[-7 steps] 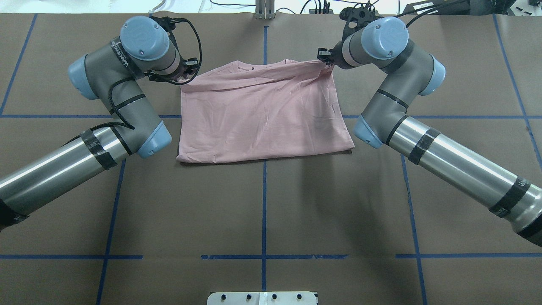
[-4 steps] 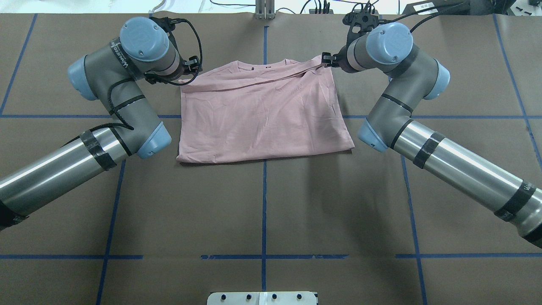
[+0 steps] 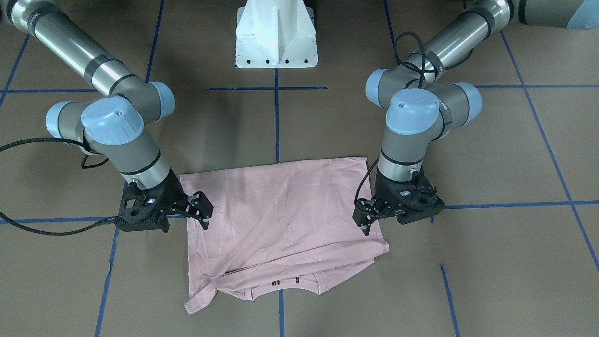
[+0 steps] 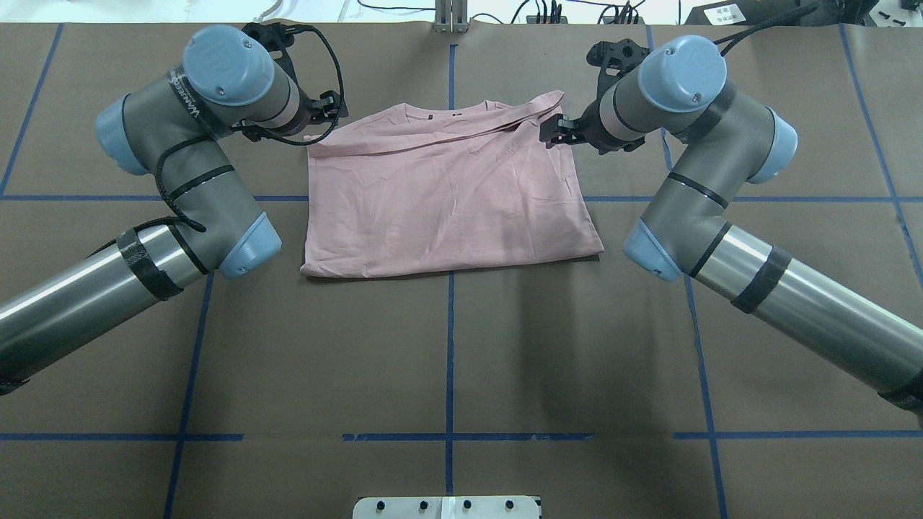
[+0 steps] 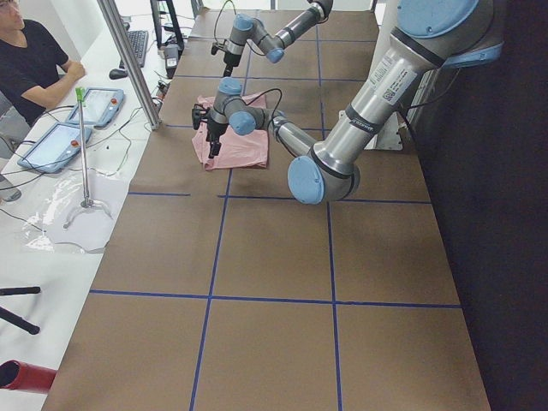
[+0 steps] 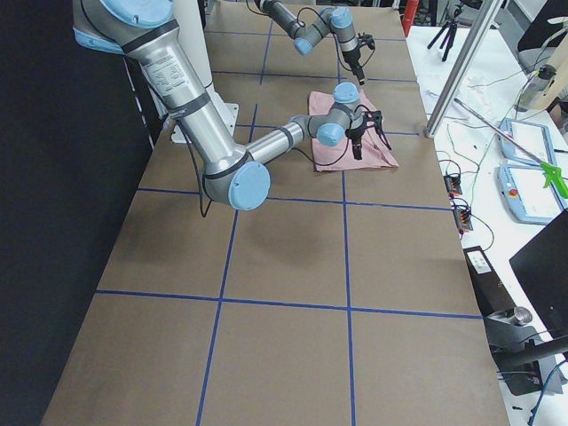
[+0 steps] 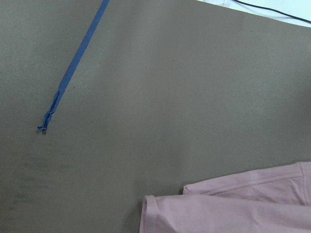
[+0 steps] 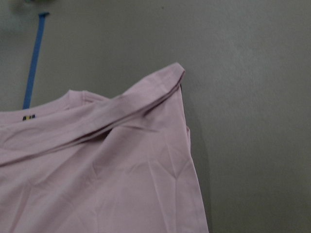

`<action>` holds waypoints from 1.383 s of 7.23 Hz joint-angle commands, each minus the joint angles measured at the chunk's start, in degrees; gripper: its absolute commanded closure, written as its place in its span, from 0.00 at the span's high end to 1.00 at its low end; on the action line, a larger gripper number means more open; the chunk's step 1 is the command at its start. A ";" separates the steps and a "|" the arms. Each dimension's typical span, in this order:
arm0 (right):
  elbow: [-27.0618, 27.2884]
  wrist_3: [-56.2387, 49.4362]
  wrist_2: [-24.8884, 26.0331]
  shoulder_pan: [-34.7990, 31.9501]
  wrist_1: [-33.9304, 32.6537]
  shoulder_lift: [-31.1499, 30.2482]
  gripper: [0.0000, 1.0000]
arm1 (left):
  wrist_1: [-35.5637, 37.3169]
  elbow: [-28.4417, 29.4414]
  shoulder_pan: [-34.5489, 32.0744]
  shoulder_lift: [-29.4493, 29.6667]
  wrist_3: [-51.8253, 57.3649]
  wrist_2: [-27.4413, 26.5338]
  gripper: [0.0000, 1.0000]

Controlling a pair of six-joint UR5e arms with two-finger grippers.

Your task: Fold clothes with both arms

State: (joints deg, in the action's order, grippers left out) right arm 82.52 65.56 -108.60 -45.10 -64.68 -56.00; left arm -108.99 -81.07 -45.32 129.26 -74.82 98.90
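The pale pink T-shirt (image 4: 447,194) lies folded on the brown table, plain side up, its collar along the far edge. In the front-facing view the shirt (image 3: 281,220) shows a sleeve tip sticking out at its lower left. My left gripper (image 4: 328,108) hangs open just beyond the shirt's far left corner, holding nothing. My right gripper (image 4: 554,131) hovers open over the far right corner, and the sleeve fold (image 8: 146,97) lies free below it. Seen from the front, the left gripper (image 3: 366,220) and right gripper (image 3: 202,211) both sit at the cloth's side edges.
The white pedestal base (image 3: 276,37) stands at the robot's side of the table. Blue tape lines (image 4: 448,346) cross the brown surface. A person (image 5: 34,60) sits at a side bench with tablets (image 5: 94,107) beyond the table's far edge.
Both grippers have let go of the shirt's far corners. The right gripper has opened and pulled back off the sleeve, which now lies flat. The left arm has risen slightly.
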 commanded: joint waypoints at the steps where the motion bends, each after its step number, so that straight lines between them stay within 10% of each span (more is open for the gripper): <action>1: 7.30 5.60 -0.30 4.73 -8.09 -4.19 1.00 | 1.58 -3.21 0.06 -0.50 -0.33 0.06 1.00; 10: 6.95 6.07 -1.96 7.83 -8.97 -7.37 0.84 | 2.29 -6.29 0.67 -0.41 -0.59 0.15 1.00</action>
State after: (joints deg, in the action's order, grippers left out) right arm 89.49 71.63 -110.14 -37.51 -73.65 -63.35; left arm -106.73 -86.93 -44.69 128.85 -75.41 99.05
